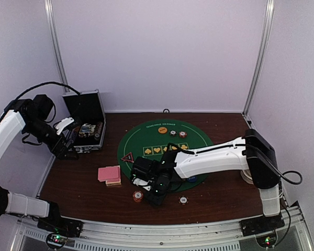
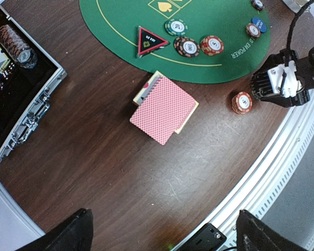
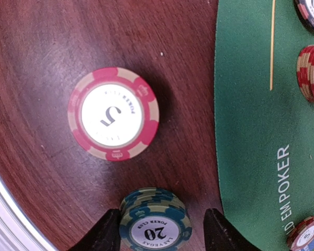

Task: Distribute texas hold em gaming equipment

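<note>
A short stack of green striped poker chips (image 3: 156, 222) marked 20 stands on the brown table between the fingers of my right gripper (image 3: 161, 230). One finger (image 3: 107, 232) touches the stack, while the other (image 3: 220, 232) stands a gap away, so the gripper is open. A red chip stack (image 3: 113, 113) marked 5 sits just beyond it. The pink-red-backed playing cards (image 2: 165, 110) lie left of the mat, and the black-red triangle (image 2: 150, 40) rests on the mat's edge. My left gripper (image 2: 165, 235) hangs open and empty above bare table near the case.
The round green felt mat (image 1: 162, 141) carries more chips (image 2: 187, 47), an orange disc (image 1: 163, 129) and a blue disc (image 1: 192, 179). The open silver-edged case (image 1: 86, 125) stands at the back left. One lone chip (image 1: 183, 200) lies near the front edge rail.
</note>
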`<state>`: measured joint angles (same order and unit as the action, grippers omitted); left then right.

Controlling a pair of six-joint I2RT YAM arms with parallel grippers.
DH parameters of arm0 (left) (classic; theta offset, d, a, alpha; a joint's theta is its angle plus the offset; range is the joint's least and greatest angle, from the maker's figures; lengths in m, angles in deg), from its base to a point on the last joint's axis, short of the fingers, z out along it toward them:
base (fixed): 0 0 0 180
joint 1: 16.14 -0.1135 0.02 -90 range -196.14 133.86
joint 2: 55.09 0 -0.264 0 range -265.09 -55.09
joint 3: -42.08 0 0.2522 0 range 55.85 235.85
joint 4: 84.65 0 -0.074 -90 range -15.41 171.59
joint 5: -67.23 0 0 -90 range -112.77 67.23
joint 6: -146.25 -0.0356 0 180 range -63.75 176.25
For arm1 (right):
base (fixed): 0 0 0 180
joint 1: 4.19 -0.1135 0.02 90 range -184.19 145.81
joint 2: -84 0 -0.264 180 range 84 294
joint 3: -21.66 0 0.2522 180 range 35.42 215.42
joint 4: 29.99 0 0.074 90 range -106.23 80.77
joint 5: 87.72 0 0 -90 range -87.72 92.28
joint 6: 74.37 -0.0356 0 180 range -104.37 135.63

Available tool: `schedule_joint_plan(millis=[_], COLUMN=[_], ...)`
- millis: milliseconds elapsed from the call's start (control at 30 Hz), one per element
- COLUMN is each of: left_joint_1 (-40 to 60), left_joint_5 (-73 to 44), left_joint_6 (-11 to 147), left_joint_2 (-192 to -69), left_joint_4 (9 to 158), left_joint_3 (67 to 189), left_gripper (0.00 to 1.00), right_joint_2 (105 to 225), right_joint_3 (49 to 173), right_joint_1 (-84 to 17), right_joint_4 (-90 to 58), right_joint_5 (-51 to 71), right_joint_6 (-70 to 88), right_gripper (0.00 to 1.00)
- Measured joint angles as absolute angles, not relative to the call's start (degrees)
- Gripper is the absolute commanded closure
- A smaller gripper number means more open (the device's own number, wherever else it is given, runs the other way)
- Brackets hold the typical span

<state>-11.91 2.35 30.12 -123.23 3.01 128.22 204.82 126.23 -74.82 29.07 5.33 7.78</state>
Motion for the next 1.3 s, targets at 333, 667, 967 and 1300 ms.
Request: schedule_joint_plan(millis=[333,667,967,1300], left_joint_1=[-11.91,-11.91,-11.91,-11.91], left_joint_5=[2.35,2.35,2.35,2.33], left_joint_6=[30.12,30.12,30.12,30.12], left_joint_2=[-123.23,-123.23,-123.23,-123.23], left_joint_4=[2.96,2.83,2.39,2.17], left_joint_3=[128.22,128.22,128.22,128.22], left_gripper=[0.02,0.02,0.02,0.02], right_joint_2=[204.77,204.10,200.88,208.34], right_joint_3=[126.23,128.41,135.23,149.00], right_joint_1=[-74.82,-74.55,-67.01,-51.85], right_joint_4=[29.09,32.76,34.93,34.16], right_joint_5=[5.24,4.72,1.96,-3.26], right_joint_6=[7.99,8.58,9.46,9.70], right_gripper=[0.61,0.66,0.69,0.70])
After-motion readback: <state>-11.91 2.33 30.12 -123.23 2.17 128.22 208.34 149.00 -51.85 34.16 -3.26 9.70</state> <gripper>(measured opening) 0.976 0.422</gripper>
